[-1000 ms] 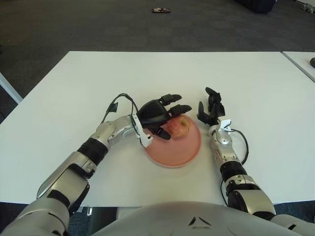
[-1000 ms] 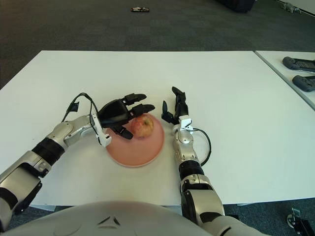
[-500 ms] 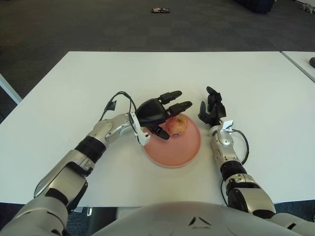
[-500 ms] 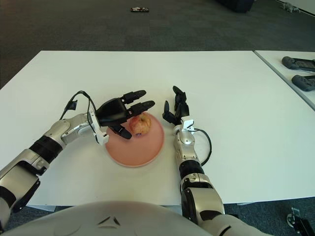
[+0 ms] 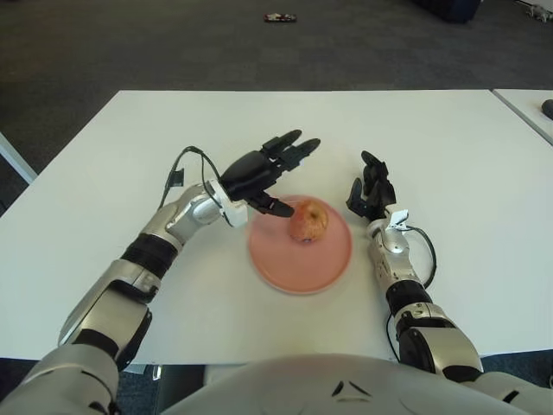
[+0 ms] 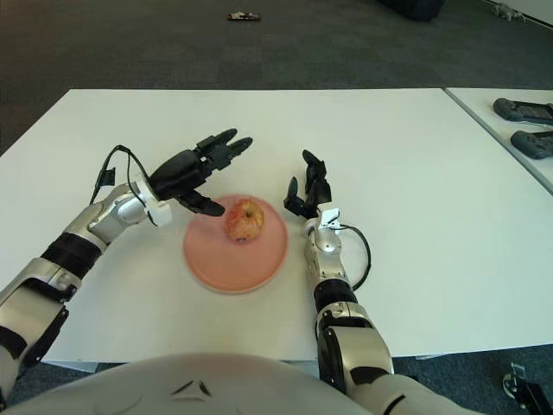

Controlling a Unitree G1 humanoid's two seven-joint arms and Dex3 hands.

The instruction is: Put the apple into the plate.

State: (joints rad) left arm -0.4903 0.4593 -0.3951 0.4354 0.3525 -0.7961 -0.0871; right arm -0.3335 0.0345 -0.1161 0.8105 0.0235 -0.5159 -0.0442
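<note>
A wide white surface (image 5: 449,147) fills most of the frame, its near edge running along the bottom above the robot's grey torso. At centre, slightly below the middle, sits a round pink plate (image 5: 298,264), and the reddish-yellow apple (image 5: 308,222) rests on the plate's upper half, free of any grasp.

The left robot hand (image 5: 259,173) hovers just up and left of the apple, above the plate's upper-left rim, with its 3 dark fingers spread and pointing toward the upper right; it holds nothing. A black cable loops at its wrist.

The right robot hand (image 5: 370,192) stands just beside the plate's right rim, fingers upright and relaxed, holding nothing, its forearm lying on the surface with a black cable curling at the wrist.

Beyond the surface, dark grey carpet (image 5: 173,43) covers the room floor, with a small dark item (image 5: 278,17) lying at the top centre. A second white table (image 6: 510,112) enters at the right edge, carrying 2 dark handheld devices (image 6: 523,110) in the right eye view.
</note>
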